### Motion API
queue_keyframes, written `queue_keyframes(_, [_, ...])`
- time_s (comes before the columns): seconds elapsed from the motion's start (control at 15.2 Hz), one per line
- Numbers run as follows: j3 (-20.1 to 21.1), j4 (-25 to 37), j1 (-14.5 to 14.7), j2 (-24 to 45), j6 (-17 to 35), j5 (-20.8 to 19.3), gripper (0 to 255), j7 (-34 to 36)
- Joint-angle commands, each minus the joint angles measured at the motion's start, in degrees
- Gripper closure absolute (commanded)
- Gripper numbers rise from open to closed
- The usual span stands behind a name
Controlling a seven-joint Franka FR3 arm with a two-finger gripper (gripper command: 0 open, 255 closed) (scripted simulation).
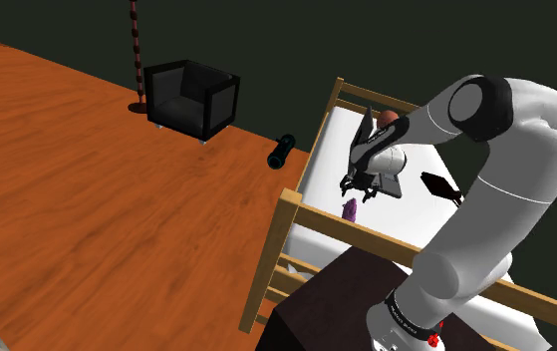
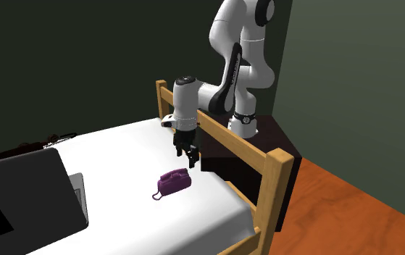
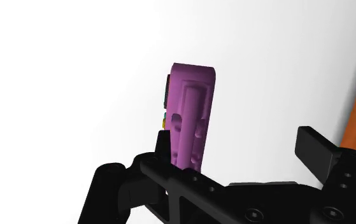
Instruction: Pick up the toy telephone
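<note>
Purple toy telephone lying on white bed | black tool just above | fingers apart, not touching it

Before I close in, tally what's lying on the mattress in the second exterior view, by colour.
Purple: 1, the toy telephone
Dark grey: 1, a laptop-like slab
Blackish: 1, a low thing at the far edge, kind unclear
Total: 3
</note>
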Motion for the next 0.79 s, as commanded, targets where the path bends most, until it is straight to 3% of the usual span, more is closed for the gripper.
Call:
queue_keyframes(0.0, [0.3, 2.6, -1.6, 4.9, 2.2, 3.2, 0, -1.3])
queue_keyframes(0.2, [1.3, 5.9, -4.6, 11.0, 4.7, 7.0, 0, -2.8])
queue_keyframes(0.73, [4.7, 7.6, -7.6, 17.7, 9.5, 10.6, 0, -5.1])
